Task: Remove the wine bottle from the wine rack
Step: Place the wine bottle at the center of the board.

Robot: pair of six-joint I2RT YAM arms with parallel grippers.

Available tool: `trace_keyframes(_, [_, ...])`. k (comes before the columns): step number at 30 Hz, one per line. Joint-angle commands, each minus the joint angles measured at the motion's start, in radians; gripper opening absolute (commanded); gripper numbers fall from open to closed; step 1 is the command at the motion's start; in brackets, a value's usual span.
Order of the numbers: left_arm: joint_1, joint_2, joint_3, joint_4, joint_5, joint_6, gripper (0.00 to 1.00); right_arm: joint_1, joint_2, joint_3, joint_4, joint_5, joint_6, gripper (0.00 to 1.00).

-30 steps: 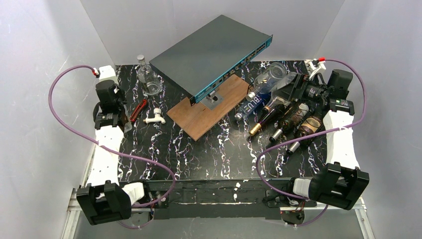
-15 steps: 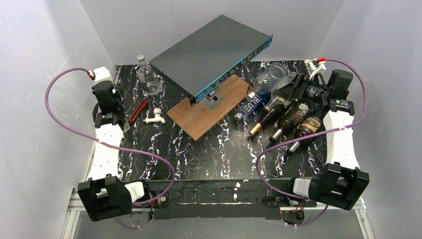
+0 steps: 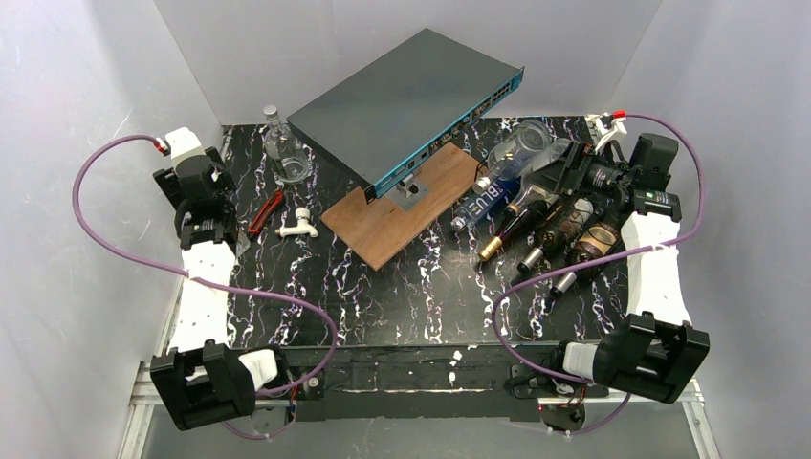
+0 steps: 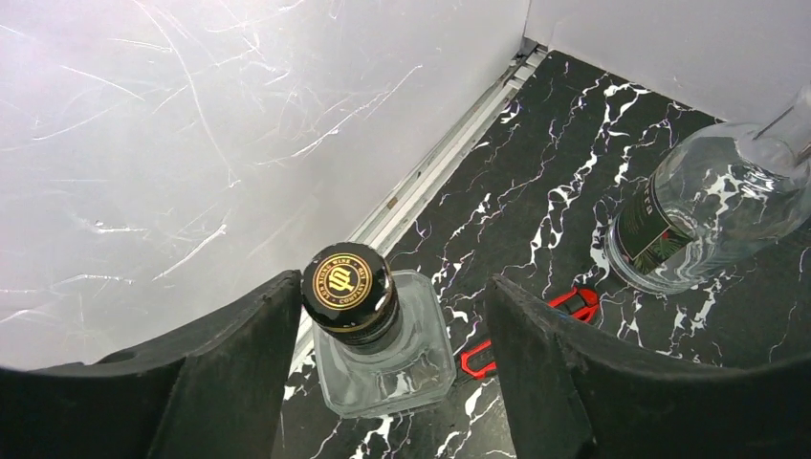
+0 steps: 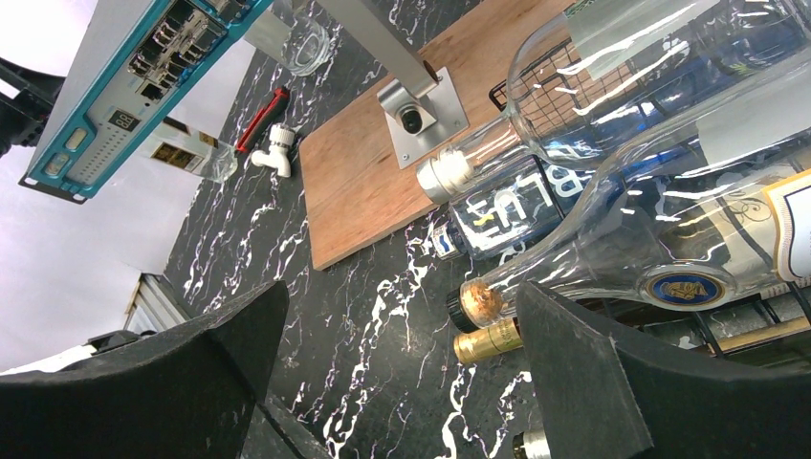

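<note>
White "BLU", maybe "BLUE", on dark blue bottle lying ahead of right gripper, past fingertips. Same letters seen from top camera.
Gold ring of tiny lettering round gold monogram on black cap of square bottle between jaws of left gripper; wording too small to read.
Dark label on round bottle, ahead and right of left gripper: illegible.
</note>
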Motion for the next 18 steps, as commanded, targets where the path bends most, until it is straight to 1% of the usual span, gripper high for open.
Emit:
trace_keyframes(1, [0.003, -0.042, -0.002, 0.013, -0.039, -0.014, 0.70, -0.010, -0.025, -0.004, 0.042, -0.023, -0.003, 0.98])
trace_keyframes(2, [0.003, -0.046, 0.000, 0.008, -0.040, -0.018, 0.70, -0.009, -0.025, -0.004, 0.042, -0.023, -0.003, 0.98])
trace_keyframes(3, [0.003, -0.051, 0.001, 0.002, -0.042, -0.025, 0.73, -0.009, -0.024, -0.004, 0.041, -0.023, -0.003, 0.99])
trace_keyframes(6, [0.003, -0.083, 0.007, -0.058, -0.025, -0.059, 0.84, -0.009, -0.026, -0.004, 0.041, -0.023, -0.006, 0.98])
trace_keyframes(9, [0.003, -0.145, 0.005, -0.115, 0.024, -0.114, 0.98, -0.011, -0.028, -0.004, 0.040, -0.026, -0.009, 0.99])
trace_keyframes(13, [0.004, -0.239, -0.009, -0.192, 0.126, -0.186, 0.98, -0.011, -0.025, -0.002, 0.035, -0.029, -0.015, 0.98])
trace_keyframes(18, [0.002, -0.323, -0.022, -0.263, 0.291, -0.282, 0.98, -0.011, -0.026, 0.007, 0.013, -0.024, -0.041, 0.98])
